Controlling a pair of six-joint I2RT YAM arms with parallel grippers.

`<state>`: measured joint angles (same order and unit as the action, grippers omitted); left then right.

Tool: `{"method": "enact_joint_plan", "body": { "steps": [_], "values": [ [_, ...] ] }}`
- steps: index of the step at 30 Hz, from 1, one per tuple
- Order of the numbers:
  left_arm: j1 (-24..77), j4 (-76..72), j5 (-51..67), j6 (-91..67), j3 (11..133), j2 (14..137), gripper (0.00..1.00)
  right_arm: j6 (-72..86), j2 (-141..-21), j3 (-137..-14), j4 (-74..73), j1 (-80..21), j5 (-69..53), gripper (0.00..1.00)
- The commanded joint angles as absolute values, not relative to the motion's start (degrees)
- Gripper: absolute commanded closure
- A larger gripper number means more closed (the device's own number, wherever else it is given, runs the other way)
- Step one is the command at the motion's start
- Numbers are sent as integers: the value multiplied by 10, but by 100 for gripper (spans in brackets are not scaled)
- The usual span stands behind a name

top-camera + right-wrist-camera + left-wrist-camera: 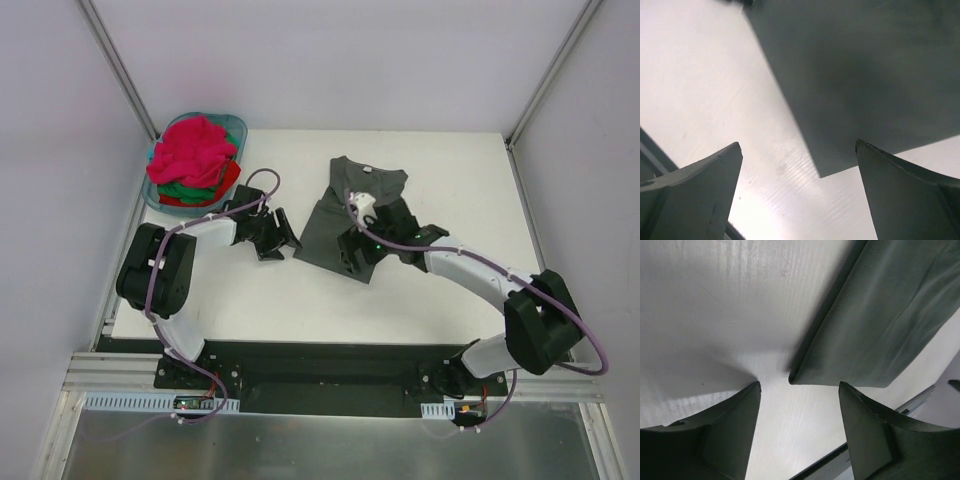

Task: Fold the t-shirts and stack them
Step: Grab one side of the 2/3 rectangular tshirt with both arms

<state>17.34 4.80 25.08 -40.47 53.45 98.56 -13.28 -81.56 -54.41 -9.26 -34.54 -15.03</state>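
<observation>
- Top external view, item one: dark grey t-shirt (340, 205), lying flat near the middle of the tabletop (460, 180), sides apparently folded in to a narrow panel, neck end far, hem end near the arms.
- Item two: remaining t-shirts (195, 150), a pink-red, red and green heap in the teal basket (238, 127) at the far left corner, well apart from the grey one.
- Item three: left arm (160, 270), its jaws just beside the hem's left corner; right arm (480, 275), its jaws over the hem's right corner.
- Left wrist view: left jaws stand apart with nothing between them. The folded corner of the dark grey t-shirt (880, 315) lies just ahead of the gap, flat on the tabletop (715, 315).
- Right wrist view: right jaws spread wide, empty. The hem corner of the dark grey t-shirt (865, 65) sits in the gap, nearer the right-hand finger.
- Step in hand, as judged: pinching both hem corners for a fold toward the neck.
- Handling note: slide the lower finger under all layers at each corner, since a shallow bite may take only the top layer.
- Handling note: lift both corners together and level, or the panel is likely to skew or fall open.
</observation>
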Motion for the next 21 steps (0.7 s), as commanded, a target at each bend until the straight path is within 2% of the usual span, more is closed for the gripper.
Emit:
{"method": "enact_joint_plan", "body": {
  "steps": [1, 8, 10, 16, 21],
  "values": [
    [184, 42, 263, -403, 555, 999, 42, -190, -843, -530, -120, -393, -109, 1],
    [197, 54, 256, -406, 582, 1049, 55, -202, -917, -566, -183, -415, -91, 13],
    [200, 58, 253, -406, 588, 1056, 62, -203, -933, -577, -195, -420, -81, 15],
    [204, 61, 244, -416, 571, 1049, 100, -203, -961, -591, -214, -430, -48, 18],
    [204, 61, 218, -419, 567, 1040, 100, -200, -947, -577, -222, -436, -28, 23]
  ]
}}
